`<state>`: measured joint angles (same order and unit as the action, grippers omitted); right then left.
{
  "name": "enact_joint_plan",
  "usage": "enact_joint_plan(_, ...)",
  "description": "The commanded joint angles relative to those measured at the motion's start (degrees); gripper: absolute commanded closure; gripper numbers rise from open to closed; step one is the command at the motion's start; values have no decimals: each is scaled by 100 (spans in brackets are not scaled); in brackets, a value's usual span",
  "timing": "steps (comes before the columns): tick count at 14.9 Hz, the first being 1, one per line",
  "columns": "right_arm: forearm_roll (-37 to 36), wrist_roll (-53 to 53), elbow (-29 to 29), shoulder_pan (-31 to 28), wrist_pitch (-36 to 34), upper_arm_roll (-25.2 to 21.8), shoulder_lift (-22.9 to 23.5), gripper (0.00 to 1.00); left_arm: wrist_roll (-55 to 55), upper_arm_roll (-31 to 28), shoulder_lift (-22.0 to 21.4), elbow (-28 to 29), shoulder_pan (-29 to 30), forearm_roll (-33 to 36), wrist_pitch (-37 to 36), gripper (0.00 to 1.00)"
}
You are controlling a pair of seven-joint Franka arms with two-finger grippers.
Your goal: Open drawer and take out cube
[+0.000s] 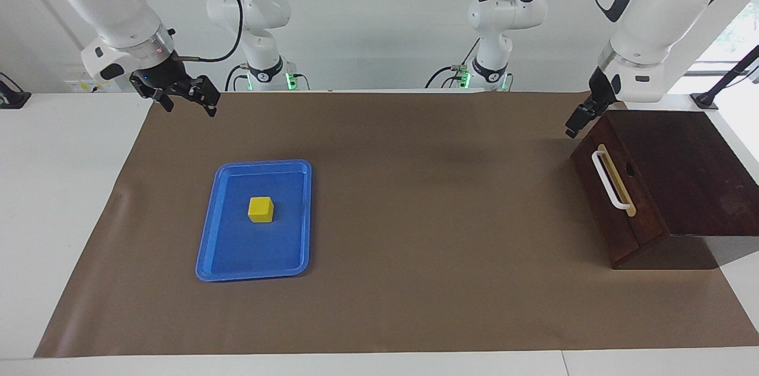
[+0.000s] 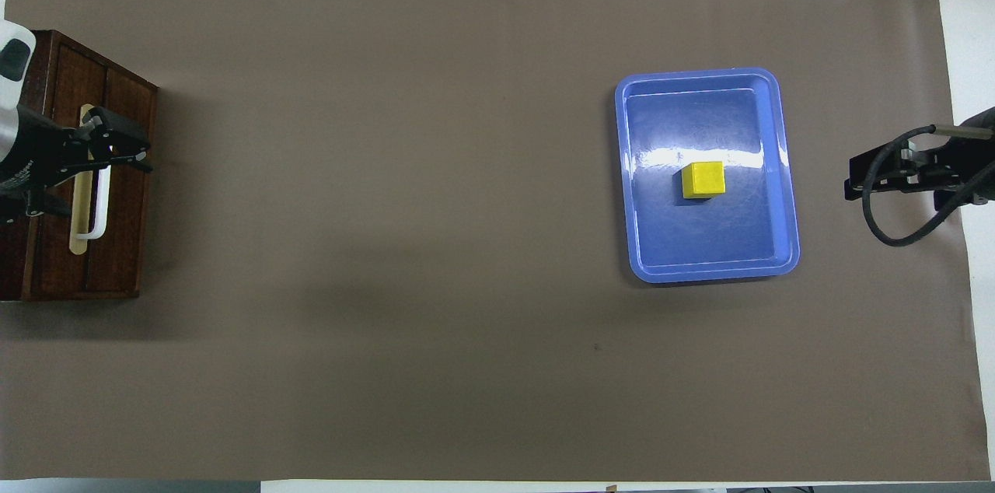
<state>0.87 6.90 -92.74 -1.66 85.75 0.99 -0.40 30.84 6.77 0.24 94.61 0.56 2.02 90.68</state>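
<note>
Overhead view: yellow cube [image 2: 703, 180] on tray [image 2: 785, 166]

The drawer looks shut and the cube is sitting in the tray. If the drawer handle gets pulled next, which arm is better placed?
Left, probably. The left gripper hangs right by the drawer, close above its white handle. The right gripper waits at the other end of the table, nearer the blue tray holding the cube.

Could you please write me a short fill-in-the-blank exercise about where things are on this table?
1. The small yellow cube lies in the blue plastic ____.
2. The dark brown wooden drawer with its white bar handle is ____.
3. The box stands toward the ____ arm's end of the table.
4. The right gripper holds ____.

Missing words: tray; shut; left; nothing
</note>
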Motion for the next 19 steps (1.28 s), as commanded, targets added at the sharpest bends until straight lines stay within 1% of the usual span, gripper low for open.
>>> enact_joint_plan(1,-148,-381,-157,-10,100,15,-127,0,-605,-97,-24,40,-100,-246,-103,0)
enact_joint_plan(3,-166,-505,-148,-19,108,15,-126,0,-877,-79,-15,31,-91,-246,-173,0)
enact_joint_plan(6,-174,-514,-148,-18,108,15,-127,0,-1484,-53,47,-180,-100,-237,-471,0)
enact_joint_plan(12,-183,-646,-148,-10,108,15,-118,0,-1520,0,47,-189,-117,-237,-481,0)
enact_joint_plan(14,-253,-882,-148,-10,108,15,-118,0,-1529,-9,21,-206,-153,-237,-498,0)
enact_joint_plan(16,-376,-1103,-148,-1,117,15,-118,0,-1738,0,11,-206,-153,-237,-594,0)
enact_joint_plan(19,-342,-1068,-148,-1,108,15,-118,0,-1950,0,12,-259,-161,-185,-613,0)
